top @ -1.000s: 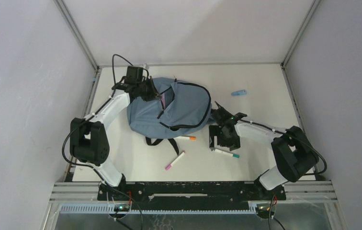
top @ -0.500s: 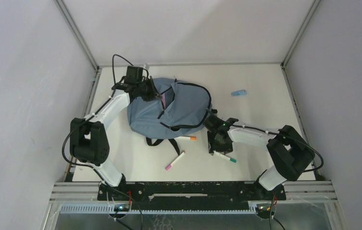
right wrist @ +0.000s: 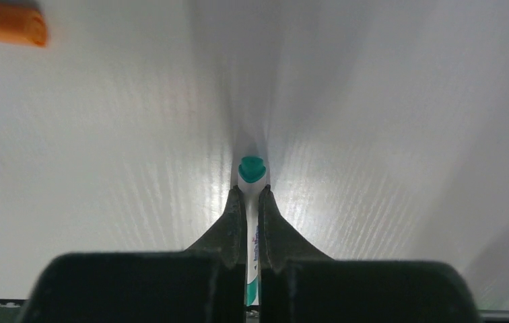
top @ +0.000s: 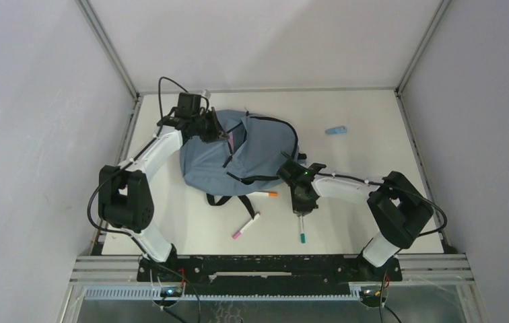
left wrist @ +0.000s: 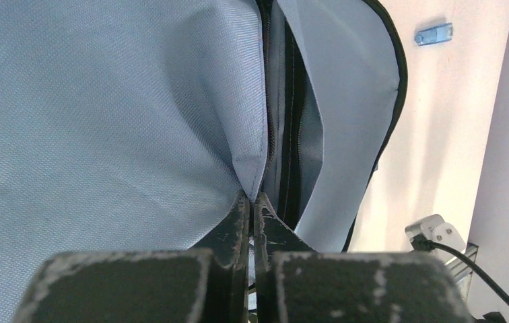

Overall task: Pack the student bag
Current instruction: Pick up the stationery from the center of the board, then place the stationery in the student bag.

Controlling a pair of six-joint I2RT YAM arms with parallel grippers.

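Top view: student bag [top: 252, 151] lies on the bench [top: 373, 108], left of centre, toward the far edge. Left hand [top: 217, 132] sits at the bag's far-left rim, by the open zip. Right hand [top: 299, 205] is low over the bench, just off the bag's near-right side, on a teal-capped marker [top: 301, 230]. An orange-capped marker [top: 265, 194] lies beside the straps.

Left wrist: fingers together, pinching a fold of bag fabric at the opening.

Right wrist: fingers clamped on the teal-capped marker's barrel, end plug showing past the tips.
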